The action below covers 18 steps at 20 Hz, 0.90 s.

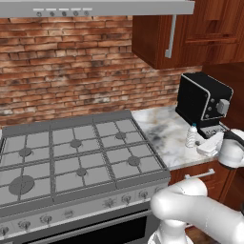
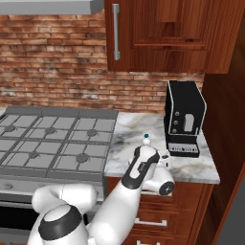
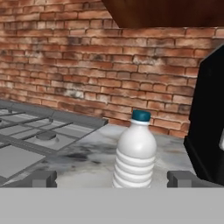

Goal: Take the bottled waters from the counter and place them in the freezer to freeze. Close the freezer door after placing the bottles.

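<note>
Bottle (image 3: pixel 134 151) upright on tabletop (image 1: pixel 159 128), near its front edge, between stove (image 1: pixel 71 152) and coffee machine (image 1: pixel 202 100). Fingers (image 3: pixel 43 178) spread wide, either side of bottle's base, gripping nothing.

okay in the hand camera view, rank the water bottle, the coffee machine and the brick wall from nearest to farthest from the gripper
1. Water bottle: upright on the counter, straight ahead between the open gripper's fingertips.
2. Coffee machine: just beyond the bottle, at the right edge.
3. Brick wall: farthest, behind the counter.
</note>
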Motion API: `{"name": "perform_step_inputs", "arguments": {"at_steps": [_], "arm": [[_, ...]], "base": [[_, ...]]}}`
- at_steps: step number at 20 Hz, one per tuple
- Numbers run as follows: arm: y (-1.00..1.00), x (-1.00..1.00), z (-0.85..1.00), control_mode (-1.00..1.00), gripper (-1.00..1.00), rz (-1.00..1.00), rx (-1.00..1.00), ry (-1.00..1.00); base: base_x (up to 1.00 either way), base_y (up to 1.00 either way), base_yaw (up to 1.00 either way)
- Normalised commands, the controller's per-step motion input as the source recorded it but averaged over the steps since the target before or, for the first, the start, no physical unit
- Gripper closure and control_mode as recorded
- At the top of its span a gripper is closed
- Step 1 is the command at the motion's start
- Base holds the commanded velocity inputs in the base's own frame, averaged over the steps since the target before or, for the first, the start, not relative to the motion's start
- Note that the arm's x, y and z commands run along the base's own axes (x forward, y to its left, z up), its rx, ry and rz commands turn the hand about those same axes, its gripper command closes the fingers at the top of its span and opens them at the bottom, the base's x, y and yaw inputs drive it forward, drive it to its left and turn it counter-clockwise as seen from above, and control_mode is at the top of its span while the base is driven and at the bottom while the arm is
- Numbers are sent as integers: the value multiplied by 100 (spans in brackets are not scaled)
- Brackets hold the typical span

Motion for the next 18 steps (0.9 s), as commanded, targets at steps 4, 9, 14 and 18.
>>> {"name": "perform_step_inputs", "arguments": {"at_steps": [4, 9, 14, 18], "arm": [[-19, 12, 0, -100, -100, 0, 0, 0], [-13, 12, 0, -100, -100, 0, 0, 1], [-2, 17, -8, -100, -100, 0, 0, 4], [-9, 23, -18, -100, -100, -1, 0, 7]], "base": [[0, 0, 0], [0, 0, 0], [0, 0, 0], [0, 0, 0]]}}
